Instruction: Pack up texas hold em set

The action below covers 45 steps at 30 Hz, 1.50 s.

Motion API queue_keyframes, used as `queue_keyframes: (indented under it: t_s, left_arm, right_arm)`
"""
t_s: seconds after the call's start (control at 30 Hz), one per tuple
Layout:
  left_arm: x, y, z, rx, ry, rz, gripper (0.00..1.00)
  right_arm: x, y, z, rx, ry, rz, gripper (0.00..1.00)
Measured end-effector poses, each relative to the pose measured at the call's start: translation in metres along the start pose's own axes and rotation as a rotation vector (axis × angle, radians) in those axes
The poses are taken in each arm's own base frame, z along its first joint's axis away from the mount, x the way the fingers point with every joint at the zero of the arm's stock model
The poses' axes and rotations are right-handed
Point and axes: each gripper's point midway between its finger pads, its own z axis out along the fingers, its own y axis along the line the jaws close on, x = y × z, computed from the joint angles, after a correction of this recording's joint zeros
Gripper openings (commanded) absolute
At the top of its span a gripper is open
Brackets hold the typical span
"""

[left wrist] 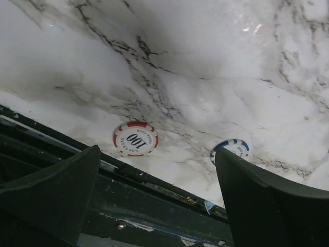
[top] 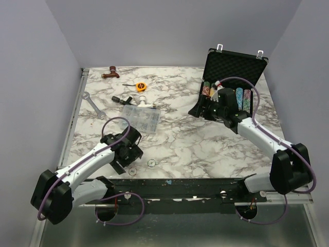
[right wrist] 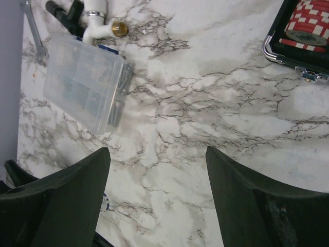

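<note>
Left pincer (left wrist: 157, 154) wide, tilted down over red-rimmed chip (left wrist: 135, 139)

Both sets of jaws spread wide
left gripper (left wrist: 158, 152) hangs low at 7 o'clock, angled downward; right gripper (right wrist: 157, 149) stretched out toward 1 o'clock

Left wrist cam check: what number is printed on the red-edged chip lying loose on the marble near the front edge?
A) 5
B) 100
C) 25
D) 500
B: the red-edged chip lies flat, face up, on the table, and its white centre reads 100.
</note>
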Motion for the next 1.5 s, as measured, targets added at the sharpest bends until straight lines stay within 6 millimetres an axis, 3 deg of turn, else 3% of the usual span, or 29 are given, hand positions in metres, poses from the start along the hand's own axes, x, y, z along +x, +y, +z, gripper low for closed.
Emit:
queue_keyframes:
  t_s: [0.17,0.4,0.77,1.5]
  left_arm:
    - [0.006,0.017,0.009,-0.093,0.019,-0.086,0.81]
    - [0.014,0.032,0.02,-0.181,0.046,-0.095,0.76]
    - [0.017,0.027,0.026,-0.199,0.072,-0.058,0.62]
    - [0.03,0.011,0.031,-0.175,0.167,-0.071,0.5]
  right_arm:
    - [-0.014,0.015,-0.014,-0.043,-0.054,-0.019,0.77]
    - [-0.014,0.019,-0.015,-0.058,-0.054,-0.015,0.76]
    - [-0.013,0.019,-0.013,-0.061,-0.048,-0.008,0.74]
    - [-0.012,0.018,-0.011,-0.059,-0.045,-0.005,0.73]
